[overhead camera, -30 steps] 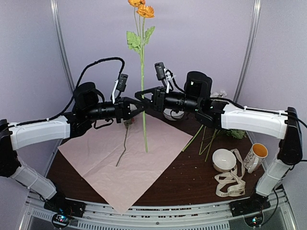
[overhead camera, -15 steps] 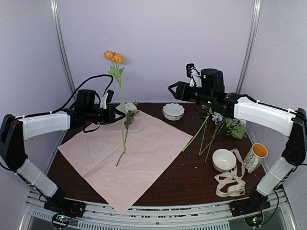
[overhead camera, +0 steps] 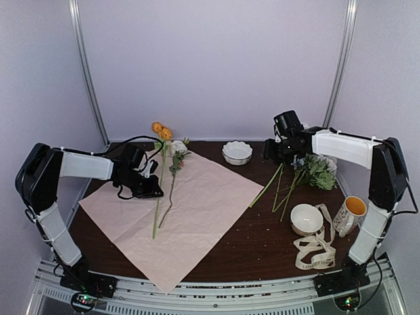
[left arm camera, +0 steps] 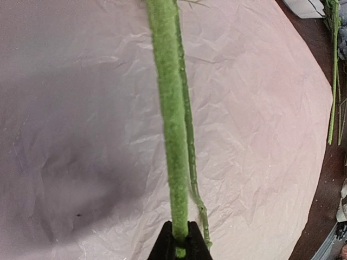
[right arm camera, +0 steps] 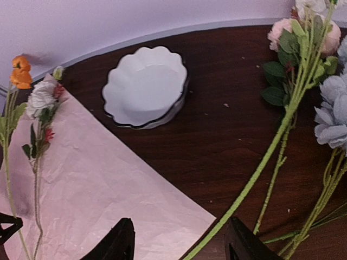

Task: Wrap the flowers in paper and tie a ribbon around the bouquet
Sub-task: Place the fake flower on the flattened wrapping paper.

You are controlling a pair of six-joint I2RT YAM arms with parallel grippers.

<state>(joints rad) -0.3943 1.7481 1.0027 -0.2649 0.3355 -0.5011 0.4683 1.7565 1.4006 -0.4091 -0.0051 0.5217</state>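
On the pink paper, the left hand is loosening its grip on the orange flower's green stem, laying it just beside the white flower. The right hand is hanging open, holding nothing, near the other flowers on the table. If the left hand is sliding low while letting go, it may be wrinkling the thin paper or rolling the stem away. The ribbon is lying well apart.
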